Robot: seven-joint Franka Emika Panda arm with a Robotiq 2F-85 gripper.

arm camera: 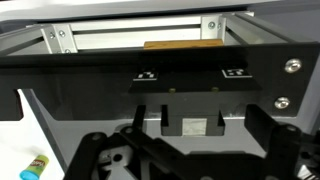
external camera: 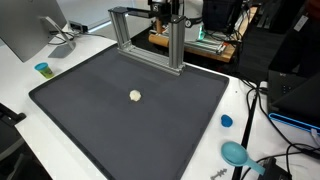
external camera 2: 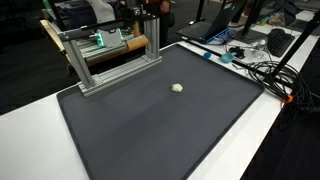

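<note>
My gripper (arm camera: 190, 160) is up at the back of the table, beside the top of an aluminium frame (external camera: 150, 45), and also shows in an exterior view (external camera 2: 148, 10). In the wrist view its dark fingers spread wide apart with a small black block bearing a pale square between them. Just ahead of them is a black panel (arm camera: 150, 85). A small white lump (external camera: 136, 96) lies alone in the middle of the dark mat (external camera: 90, 120), far from the gripper; it shows in both exterior views (external camera 2: 177, 88).
A small yellow-green and blue cup (external camera: 42, 69), a rounded blue lump (external camera: 226, 121) and a teal scoop-like thing (external camera: 235, 153) sit on the white table round the mat. A monitor (external camera: 25, 30) stands at one corner. Cables (external camera 2: 262, 62) lie along an edge.
</note>
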